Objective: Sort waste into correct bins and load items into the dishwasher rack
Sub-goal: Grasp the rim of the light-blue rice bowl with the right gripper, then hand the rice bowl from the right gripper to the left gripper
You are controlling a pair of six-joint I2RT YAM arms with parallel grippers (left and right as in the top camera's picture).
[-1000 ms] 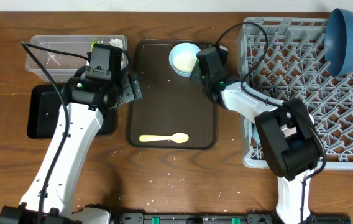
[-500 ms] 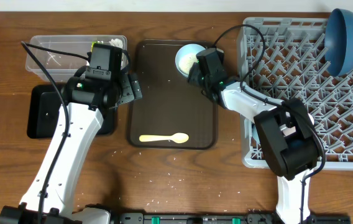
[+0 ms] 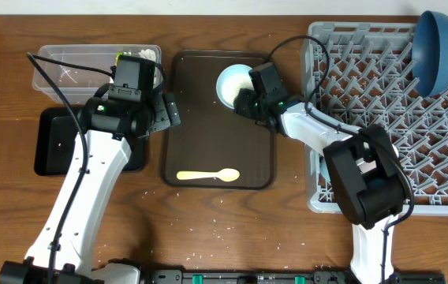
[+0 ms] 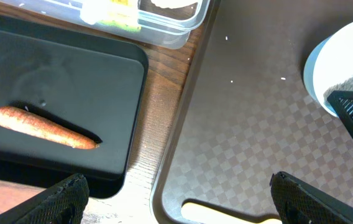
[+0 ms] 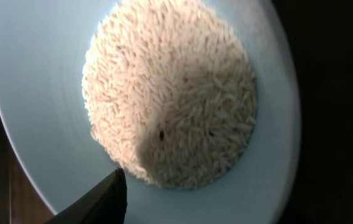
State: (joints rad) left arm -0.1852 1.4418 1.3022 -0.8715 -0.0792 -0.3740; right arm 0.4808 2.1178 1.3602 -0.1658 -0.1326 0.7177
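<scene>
- The pale blue bowl [image 3: 230,79] sits at the far end of the dark brown serving tray [image 3: 216,134], near the table's [image 3: 287,229] far edge and about midway along it.
- White rice [image 5: 173,93] fills the bottom of the bowl. The right wrist view cuts off the bowl's rim on several sides.
- The right tool [image 3: 244,99] is half open at the bowl's rim on the side facing the rack. Only one dark finger [image 5: 99,202] shows in its own camera; the other is out of view.
- A pale yellow spoon [image 3: 208,175] lies across the near end of the same tray. The left wrist view shows only a sliver of it.
- The left tool [image 4: 179,196] hangs spread wide with nothing between its fingers, over the gap between the black tray [image 3: 50,150] and the serving tray.
- An orange sausage piece [image 4: 43,127] lies in the black tray, toward the table's left edge.
- The clear tub [image 3: 74,67], at the far-left corner, holds a yellow-green packet [image 3: 120,57] and a crumpled white napkin [image 3: 149,54]. The left arm hides part of the tub.
- The grey rack [image 3: 397,118] fills the right side. A dark blue plate [image 3: 435,47] stands on edge in its far-right corner.
- Loose rice grains [image 3: 216,233] dot the table near its front edge.
</scene>
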